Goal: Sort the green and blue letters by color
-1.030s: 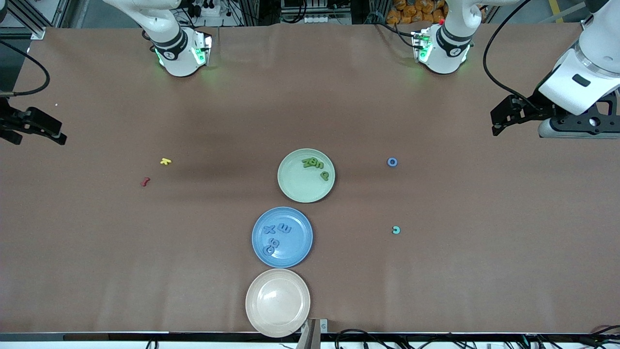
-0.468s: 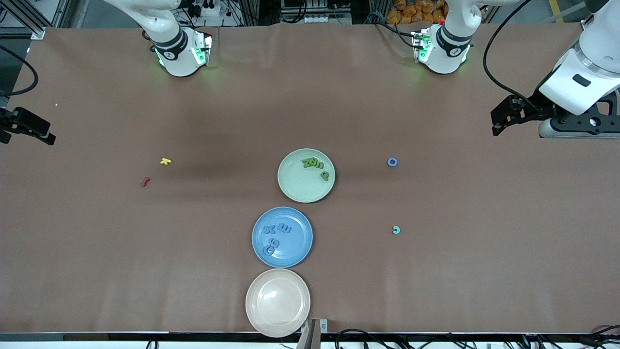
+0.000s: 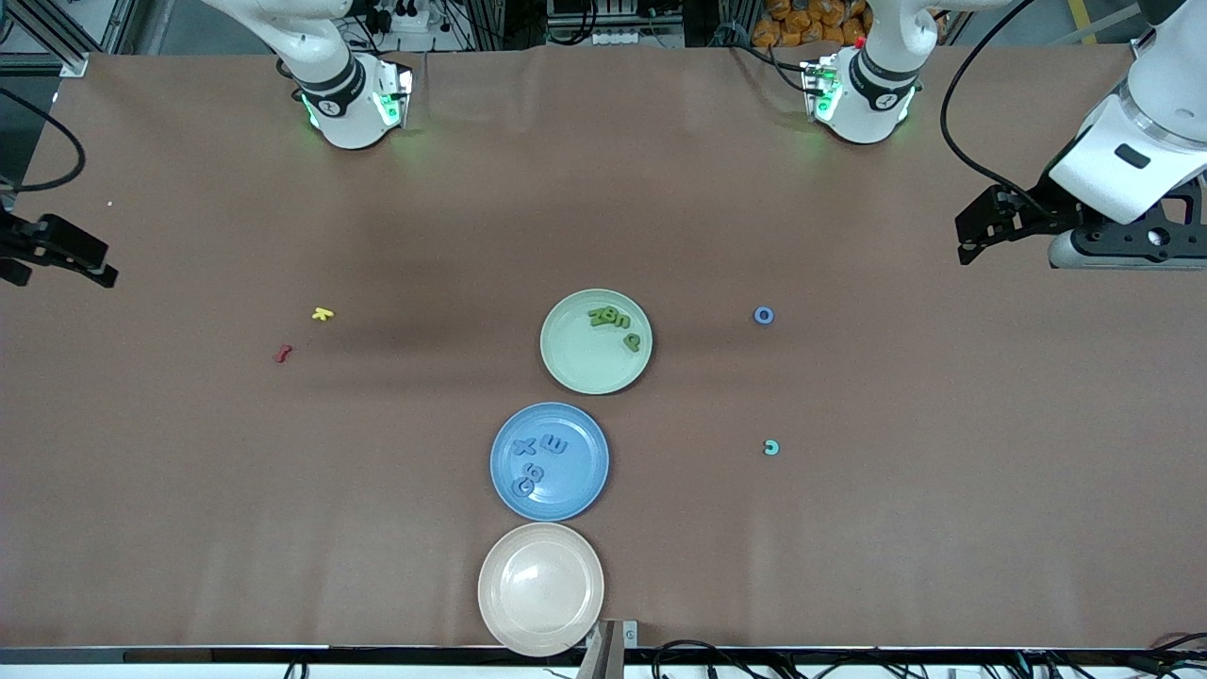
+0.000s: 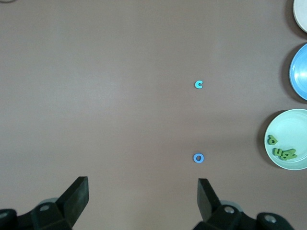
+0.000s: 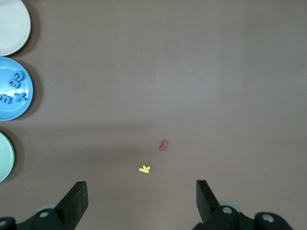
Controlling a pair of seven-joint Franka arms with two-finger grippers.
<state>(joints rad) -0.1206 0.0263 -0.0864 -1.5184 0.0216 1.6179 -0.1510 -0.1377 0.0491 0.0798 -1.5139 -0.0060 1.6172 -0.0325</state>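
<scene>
Now green letters [image 3: 613,323] on green plate [image 3: 575,363]

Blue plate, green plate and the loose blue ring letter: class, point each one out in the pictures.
Blue plate [image 3: 577,490], front view, bare part of its inside.
Green plate [image 3: 580,363], front view, bare part of its inside.
Blue ring letter [image 3: 764,309], front view, its band.

You had a wide brown table [image 3: 189,490] under even light, with metal framing [image 3: 57,28] and cables [image 3: 717,655] along its edges.

Table [image 3: 189,528]: three plates [image 3: 550,462] (in line), loose letters [image 3: 764,316].
</scene>
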